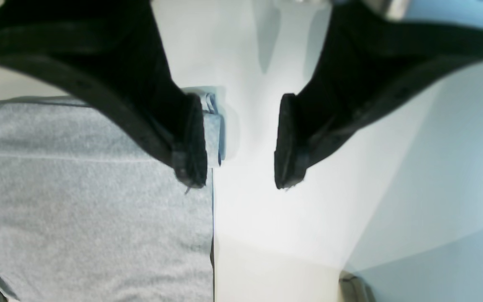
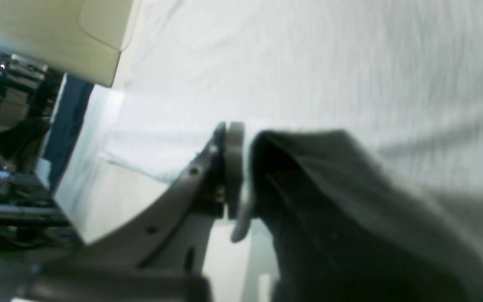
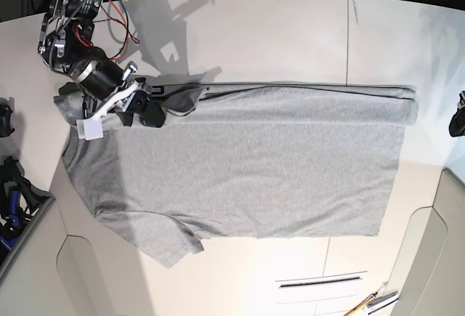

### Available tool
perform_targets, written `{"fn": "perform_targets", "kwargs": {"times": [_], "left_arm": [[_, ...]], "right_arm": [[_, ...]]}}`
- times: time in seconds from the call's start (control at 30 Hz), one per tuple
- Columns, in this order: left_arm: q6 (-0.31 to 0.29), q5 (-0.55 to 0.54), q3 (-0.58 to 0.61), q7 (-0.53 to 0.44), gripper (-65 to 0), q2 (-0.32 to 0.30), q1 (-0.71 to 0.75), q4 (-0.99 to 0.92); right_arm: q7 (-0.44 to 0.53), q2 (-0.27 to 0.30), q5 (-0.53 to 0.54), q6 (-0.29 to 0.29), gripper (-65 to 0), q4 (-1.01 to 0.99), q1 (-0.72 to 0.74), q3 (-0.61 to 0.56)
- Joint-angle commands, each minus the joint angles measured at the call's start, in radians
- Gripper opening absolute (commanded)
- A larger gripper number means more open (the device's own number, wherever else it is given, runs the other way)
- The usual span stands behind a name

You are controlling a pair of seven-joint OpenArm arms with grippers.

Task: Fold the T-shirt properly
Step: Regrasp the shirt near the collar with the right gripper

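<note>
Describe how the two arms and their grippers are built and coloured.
The left gripper has two broad black fingers tapering to flat, dark pads; one pad's edge looks frayed. The right gripper has black fingers with screw holes and dark pads. In the base view the right arm is black and silver, with red and black wires looping along it and white parts near the gripper.

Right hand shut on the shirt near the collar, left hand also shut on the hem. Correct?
Not quite. The right hand is shut on the shirt near the collar, but the left hand is open, holding nothing: one pad sits at the hem edge, the other over bare table. The left wrist view shows it.
</note>
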Motion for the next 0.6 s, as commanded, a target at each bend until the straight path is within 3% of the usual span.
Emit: {"fn": "perform_targets", "kwargs": {"times": [0.0, 0.5, 0.53, 0.57], "left_arm": [[-0.009, -0.017, -0.014, -0.018, -34.8, -0.028, -0.008, 0.013], [-0.009, -0.017, -0.014, -0.018, -34.8, -0.028, -0.008, 0.013], [-0.009, -0.017, -0.014, -0.018, -34.8, -0.028, -0.008, 0.013], [-0.009, -0.017, -0.014, -0.018, -34.8, -0.028, -0.008, 0.013]], "right_arm": [[0.019, 0.003, 0.007, 0.008, -65.0, 0.017, 0.032, -0.007], [0.184, 0.003, -0.362, 0.005, -65.0, 0.015, 0.224, -0.140], [0.189, 0.003, -0.375, 0.002, -64.2, 0.015, 0.226, -0.140], [0.198, 0.003, -0.388, -0.005, -58.0, 0.015, 0.226, -0.140]]}}
